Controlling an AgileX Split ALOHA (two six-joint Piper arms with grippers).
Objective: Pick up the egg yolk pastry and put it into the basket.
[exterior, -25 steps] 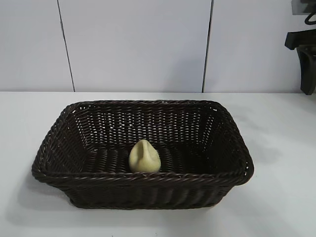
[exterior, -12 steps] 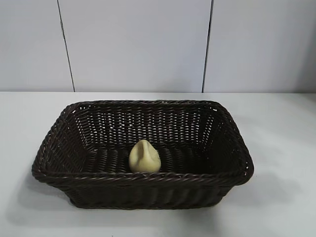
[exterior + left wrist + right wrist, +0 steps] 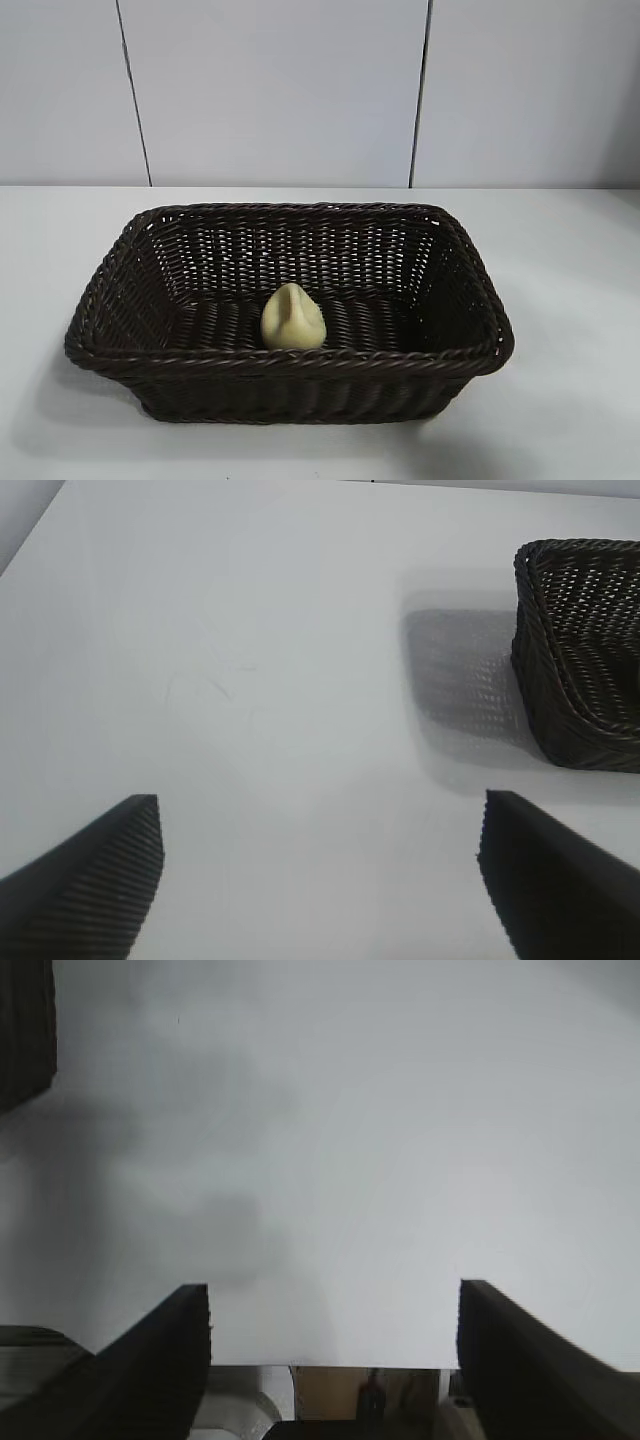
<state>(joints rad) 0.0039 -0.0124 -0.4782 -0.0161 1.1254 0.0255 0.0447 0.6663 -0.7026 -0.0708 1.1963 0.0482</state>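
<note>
The right gripper [image 3: 335, 1345] is hanging with its fingers spread and nothing between them, pointing down at bare white table [image 3: 340, 1140] near the table's edge; only a dark corner of the basket is showing far off in its wrist view, and neither arm is appearing in the exterior view. The left gripper [image 3: 320, 875] is likewise standing wide and empty, looking across open tabletop with the end of the basket [image 3: 585, 650] off to one side and well apart from its fingertips. Going outward from both, the basket [image 3: 290, 362] is sitting in the middle of the table, its long axis running across the exterior view from the left arm's side to the right arm's, so that each arm is facing one short end. The egg yolk pastry [image 3: 293, 317] is already lying inside, resting on the basket floor, clear of the long wall nearest the exterior camera, about midway along it and tipped rather than flat. Judging from this, the placing is looking done: the pastry is lying between the two grippers, well apart from each, neither clearly nearer, and no reach toward it seems called for.
</note>
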